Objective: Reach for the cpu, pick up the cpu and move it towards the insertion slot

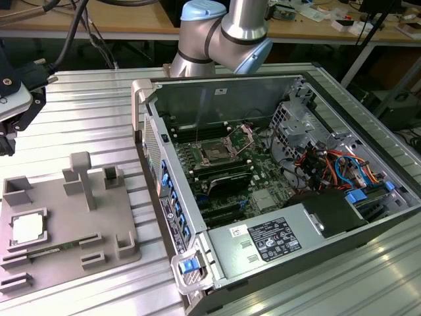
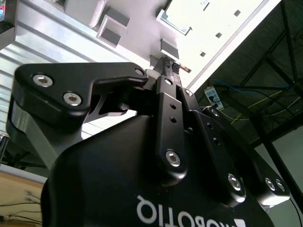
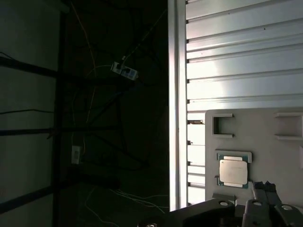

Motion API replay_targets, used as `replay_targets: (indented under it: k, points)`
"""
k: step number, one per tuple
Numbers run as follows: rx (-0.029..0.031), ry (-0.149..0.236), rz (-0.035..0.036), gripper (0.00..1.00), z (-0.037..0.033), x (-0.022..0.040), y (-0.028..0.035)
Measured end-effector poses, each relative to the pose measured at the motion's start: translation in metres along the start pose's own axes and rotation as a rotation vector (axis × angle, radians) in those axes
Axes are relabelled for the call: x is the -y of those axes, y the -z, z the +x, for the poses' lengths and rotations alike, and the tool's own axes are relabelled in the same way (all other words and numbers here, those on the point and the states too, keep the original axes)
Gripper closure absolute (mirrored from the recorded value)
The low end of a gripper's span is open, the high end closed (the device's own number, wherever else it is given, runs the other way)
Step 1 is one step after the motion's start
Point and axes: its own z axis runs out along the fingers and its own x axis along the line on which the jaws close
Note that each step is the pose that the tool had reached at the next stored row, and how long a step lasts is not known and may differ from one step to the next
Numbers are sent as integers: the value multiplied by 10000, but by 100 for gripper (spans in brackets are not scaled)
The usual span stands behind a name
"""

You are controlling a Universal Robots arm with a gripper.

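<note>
- At the exterior view's left, the cpu (image 1: 27,228) lies in a grey tray (image 1: 66,220), with the gripper (image 3: 263,185) apart from it.
- It is probably light, stiff and fragile; best to grasp opposite edges.
- Jaws: shut, empty.

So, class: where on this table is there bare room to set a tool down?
Bare: the ribbed table between the grey tray and the far edge, beside the computer case; also the strip in front of the case at the exterior view's right. Crowded: the case's inside, boards and cables; the tray, cpu among raised blocks.
</note>
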Motion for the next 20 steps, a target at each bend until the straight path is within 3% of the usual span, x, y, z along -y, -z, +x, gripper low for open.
replay_targets:
  k: [20]
  points:
    - [0,0,0,89,193,-4,-1]
